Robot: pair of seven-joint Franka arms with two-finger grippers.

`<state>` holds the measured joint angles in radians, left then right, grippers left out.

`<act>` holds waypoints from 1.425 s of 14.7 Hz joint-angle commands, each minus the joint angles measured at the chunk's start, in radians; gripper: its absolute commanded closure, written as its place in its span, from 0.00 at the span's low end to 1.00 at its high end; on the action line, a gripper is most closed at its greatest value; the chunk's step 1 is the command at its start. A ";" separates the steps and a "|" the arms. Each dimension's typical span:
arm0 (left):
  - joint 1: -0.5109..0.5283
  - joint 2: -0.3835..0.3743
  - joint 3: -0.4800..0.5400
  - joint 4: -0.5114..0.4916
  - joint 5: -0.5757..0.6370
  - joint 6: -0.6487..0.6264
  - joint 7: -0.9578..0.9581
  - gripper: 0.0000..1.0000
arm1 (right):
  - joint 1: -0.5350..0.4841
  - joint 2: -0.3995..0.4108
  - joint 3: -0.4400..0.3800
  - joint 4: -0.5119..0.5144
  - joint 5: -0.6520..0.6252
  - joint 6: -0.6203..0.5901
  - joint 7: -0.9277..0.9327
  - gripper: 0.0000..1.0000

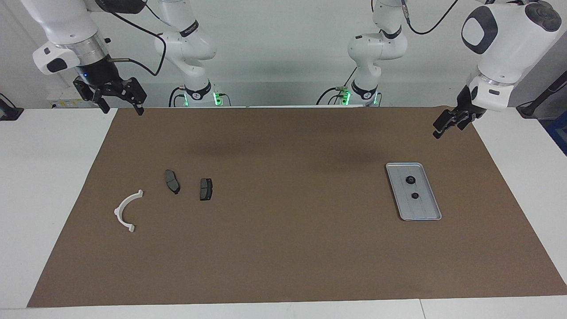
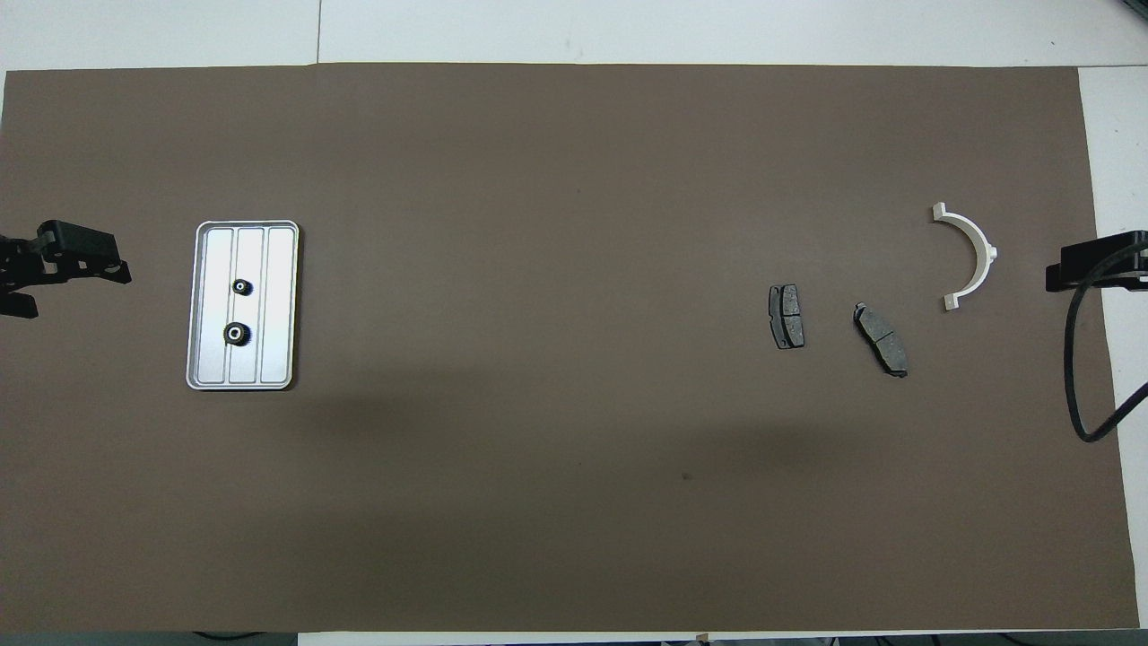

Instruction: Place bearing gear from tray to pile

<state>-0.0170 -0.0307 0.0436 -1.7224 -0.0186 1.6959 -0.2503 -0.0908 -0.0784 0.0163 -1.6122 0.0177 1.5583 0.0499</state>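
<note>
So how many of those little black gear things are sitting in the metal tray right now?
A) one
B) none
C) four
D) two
D: two small black gears, one farther from the robots and one nearer, lie apart inside the tray; no other part lies in it.

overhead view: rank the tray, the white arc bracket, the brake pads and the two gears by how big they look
Largest to smallest:
1. tray
2. white arc bracket
3. the two brake pads, too alike to rank
4. gear nearer the robots
5. gear farther from the robots, slightly smaller
</note>
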 commanded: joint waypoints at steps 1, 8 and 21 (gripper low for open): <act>0.005 -0.040 -0.005 -0.068 0.012 0.051 -0.009 0.00 | -0.020 0.005 0.010 0.002 -0.009 0.002 -0.022 0.00; 0.028 0.005 -0.005 -0.209 0.016 0.221 0.078 0.00 | -0.020 0.006 0.013 -0.003 -0.009 0.011 -0.016 0.00; 0.028 0.093 -0.005 -0.476 0.017 0.576 0.229 0.23 | -0.021 0.037 0.016 -0.005 -0.009 0.031 -0.021 0.00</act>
<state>0.0042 0.0299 0.0413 -2.1912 -0.0177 2.2190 -0.0440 -0.0954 -0.0620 0.0195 -1.6139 0.0177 1.5731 0.0499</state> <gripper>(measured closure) 0.181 0.000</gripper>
